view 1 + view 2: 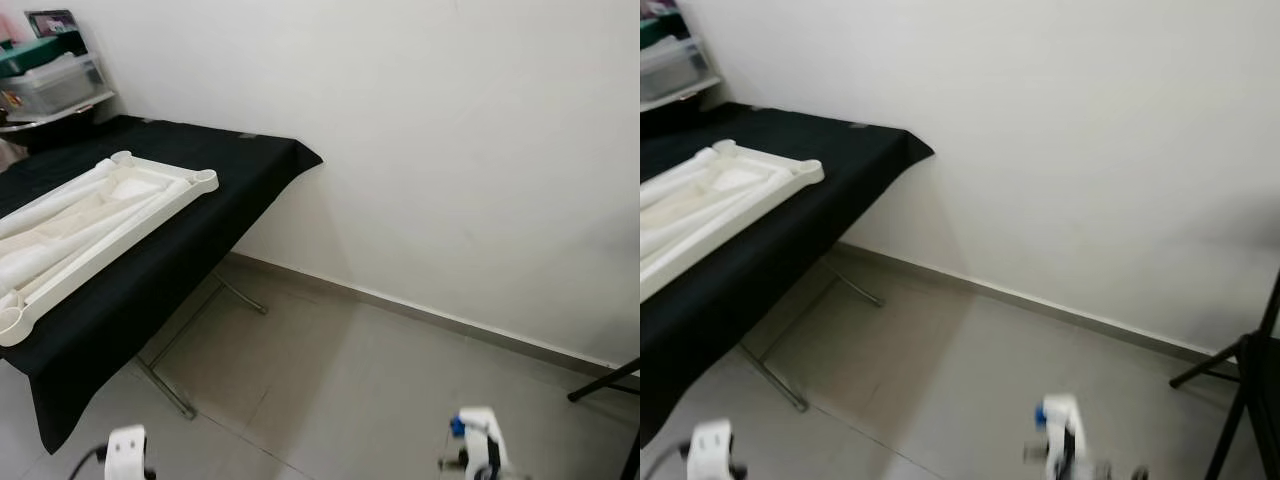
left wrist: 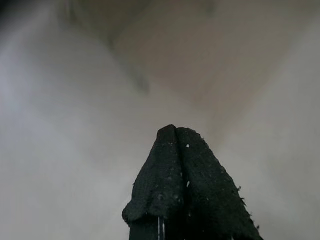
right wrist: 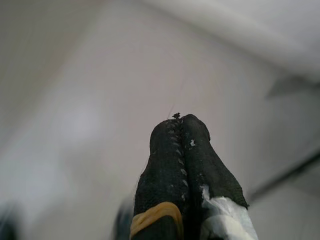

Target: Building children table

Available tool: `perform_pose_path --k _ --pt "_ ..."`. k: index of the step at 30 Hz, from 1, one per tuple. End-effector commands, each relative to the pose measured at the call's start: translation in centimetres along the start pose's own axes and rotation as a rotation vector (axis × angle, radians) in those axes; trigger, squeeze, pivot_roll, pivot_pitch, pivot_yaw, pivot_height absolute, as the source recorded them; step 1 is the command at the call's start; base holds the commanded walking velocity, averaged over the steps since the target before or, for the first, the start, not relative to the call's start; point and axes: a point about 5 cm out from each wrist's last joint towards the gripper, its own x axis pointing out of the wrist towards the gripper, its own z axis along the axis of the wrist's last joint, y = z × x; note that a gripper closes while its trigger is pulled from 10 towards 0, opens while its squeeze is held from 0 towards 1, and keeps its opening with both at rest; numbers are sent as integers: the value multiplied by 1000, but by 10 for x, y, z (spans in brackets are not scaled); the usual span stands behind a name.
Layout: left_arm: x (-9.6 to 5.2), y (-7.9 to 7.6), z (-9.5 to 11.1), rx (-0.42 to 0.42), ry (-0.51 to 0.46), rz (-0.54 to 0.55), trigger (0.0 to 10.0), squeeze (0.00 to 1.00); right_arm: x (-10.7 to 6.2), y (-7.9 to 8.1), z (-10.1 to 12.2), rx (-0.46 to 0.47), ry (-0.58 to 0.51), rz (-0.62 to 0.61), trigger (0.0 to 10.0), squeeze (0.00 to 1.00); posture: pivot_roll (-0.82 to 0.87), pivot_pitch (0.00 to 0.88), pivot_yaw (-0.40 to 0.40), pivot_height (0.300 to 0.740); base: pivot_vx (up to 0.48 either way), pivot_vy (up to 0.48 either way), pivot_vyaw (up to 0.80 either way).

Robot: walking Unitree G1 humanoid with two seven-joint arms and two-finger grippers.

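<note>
Both grippers, left gripper (image 2: 176, 131) and right gripper (image 3: 181, 121), hang pressed closed and empty, so we should turn squarely toward the white tabletop panel (image 1: 90, 225) on the black-draped table (image 1: 200, 260) before reaching.

The left gripper (image 2: 176, 131) has rough black fingers. The right gripper (image 3: 181, 122) is black too, with a yellow band and white tape. Both arms have white parts; the right has blue.
</note>
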Motion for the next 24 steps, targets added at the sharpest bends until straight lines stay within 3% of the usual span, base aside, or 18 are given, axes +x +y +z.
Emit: perform_pose_path --k 1,2,3,4,5,6,8,9,10,12,14,15,16,20,24 --pt "0 2 9 11 -60 -11 10000 0 0 7 4 -22 -25 46 10000 0 -60 0 19 740 0 0 0" --pt "3 -7 26 23 -146 -43 10000 0 3 5 25 -18 -101 67 10000 0 -51 0 7 740 0 0 0" --pt "3 -7 26 23 -146 -43 10000 0 3 5 25 -18 -101 67 10000 0 -51 0 7 740 0 0 0" --pt "3 -16 40 28 -224 -74 10000 0 3 7 44 -27 -181 102 10000 98 -49 0 -6 740 0 0 0" --pt "3 -25 53 20 -294 -102 10000 0 3 8 58 -33 -237 125 10000 1000 -51 0 -11 740 0 0 0" --pt "3 -25 53 20 -294 -102 10000 0 3 8 58 -33 -237 125 10000 1000 -51 0 -11 740 0 0 0" --pt "-9 -47 84 74 -479 -175 10000 0 -2 16 83 -22 -380 188 10000 1000 -58 8 -21 740 0 0 0" --pt "-9 -47 84 74 -479 -175 10000 0 -2 16 83 -22 -380 188 10000 1000 -58 8 -21 740 0 0 0" --pt "-19 -58 97 108 -562 -201 10000 0 -5 19 95 -2 -452 213 10000 1000 -60 6 -19 740 0 0 0" --pt "-26 -64 105 128 -613 -216 10000 0 -8 22 102 12 -499 228 10000 1000 -62 6 -17 740 0 0 0" --pt "-26 -64 105 128 -613 -216 10000 0 -8 22 102 12 -499 228 10000 1000 -62 6 -17 740 0 0 0" --pt "-34 -75 110 131 -639 -248 10000 0 -13 26 111 12 -559 248 10000 1000 -68 1 -4 740 0 0 0" --pt "-34 -75 110 131 -639 -248 10000 0 -13 26 111 12 -559 248 10000 1000 -68 1 -4 740 0 0 0" --pt "-57 -113 100 210 -669 -356 10000 0 -43 64 130 0 -742 374 10000 1000 -98 0 25 740 0 0 0" --pt "-69 -116 105 215 -711 -319 10000 0 -54 78 126 -29 -778 407 10000 1000 -96 5 19 740 0 0 0"
